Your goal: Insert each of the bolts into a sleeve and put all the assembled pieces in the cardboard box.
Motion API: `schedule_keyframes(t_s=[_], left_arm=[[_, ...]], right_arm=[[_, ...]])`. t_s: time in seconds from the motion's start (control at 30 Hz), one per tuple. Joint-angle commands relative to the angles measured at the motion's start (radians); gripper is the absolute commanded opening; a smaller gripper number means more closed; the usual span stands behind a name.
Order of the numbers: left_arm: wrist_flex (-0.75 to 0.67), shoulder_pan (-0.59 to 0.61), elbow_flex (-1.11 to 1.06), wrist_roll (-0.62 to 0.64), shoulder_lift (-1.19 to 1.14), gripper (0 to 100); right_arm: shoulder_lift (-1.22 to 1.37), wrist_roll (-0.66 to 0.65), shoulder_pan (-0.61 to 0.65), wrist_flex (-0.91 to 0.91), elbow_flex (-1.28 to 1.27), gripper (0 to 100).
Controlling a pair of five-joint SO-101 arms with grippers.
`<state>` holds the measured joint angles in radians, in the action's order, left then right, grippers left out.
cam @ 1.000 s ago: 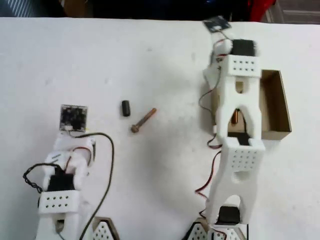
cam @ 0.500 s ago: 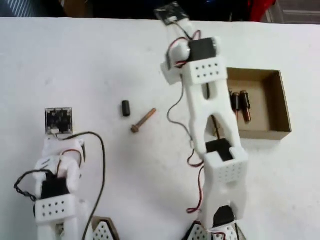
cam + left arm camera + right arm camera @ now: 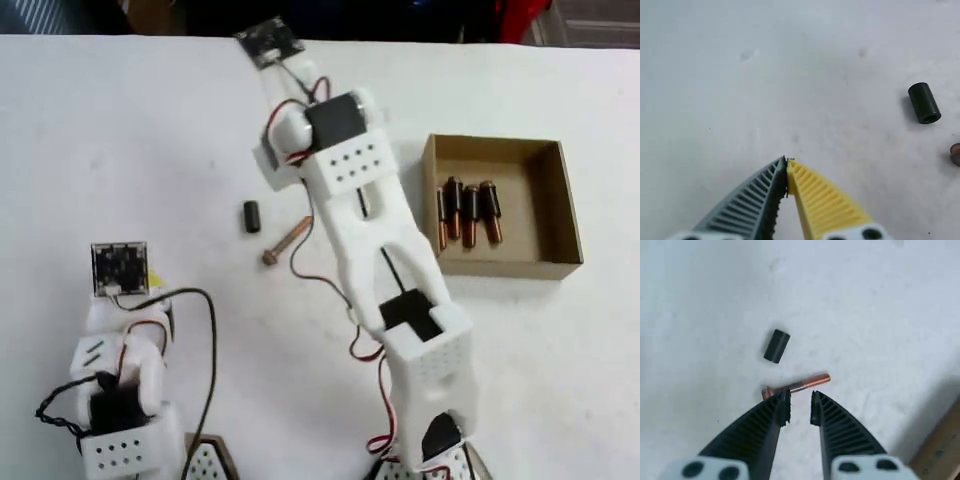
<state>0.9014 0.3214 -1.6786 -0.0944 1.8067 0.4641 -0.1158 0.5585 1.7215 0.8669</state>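
1 loose bolt (image 3: 797,385) lies flat on the table (image 3: 880,300) just past the tips of the right gripper (image 3: 799,408), crosswise to the jaws, with its head end nearest 1 tip. The jaws are slightly spread with nothing between them, a gap that looks suited to closing on the shank. The sleeve (image 3: 776,346) lies a little farther beyond the tips, apart from the bolt, so a pinch should not nudge it. The left gripper (image 3: 786,163) has its jaws pressed together, empty, with the sleeve well off to 1 side. The cardboard box (image 3: 570,200), holding assembled pieces (image 3: 470,212), sits behind and beside the right jaws, its rim well apart from both parts.
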Motion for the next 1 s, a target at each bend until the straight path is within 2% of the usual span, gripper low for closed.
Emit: schedule_keyframes(t_s=[0.0,0.13,0.2,0.37,0.6,0.77,0.97], left_arm=[[0.005,0.012,0.04,-0.009,0.001,2],[0.012,0.027,0.04,-0.018,0.001,2],[0.014,0.061,0.041,-0.075,0.001,2],[0.032,0.104,0.041,-0.115,0.001,2],[0.031,0.105,0.041,-0.118,0.001,2],[0.026,0.15,0.043,-0.115,0.001,2],[0.026,0.154,0.043,-0.115,0.001,2]], right_arm=[[-0.018,0.017,0.042,0.025,-0.049,6.3],[0.039,0.018,0.056,-0.013,-0.094,6.3],[0.077,0.025,0.064,-0.03,-0.106,6.3],[0.163,0.189,0.082,-0.11,-0.098,6.7],[0.22,0.196,0.15,-0.199,-0.098,14.9],[0.237,0.196,0.153,-0.297,-0.101,14.9],[0.292,0.196,0.147,-0.326,-0.098,15.0]])
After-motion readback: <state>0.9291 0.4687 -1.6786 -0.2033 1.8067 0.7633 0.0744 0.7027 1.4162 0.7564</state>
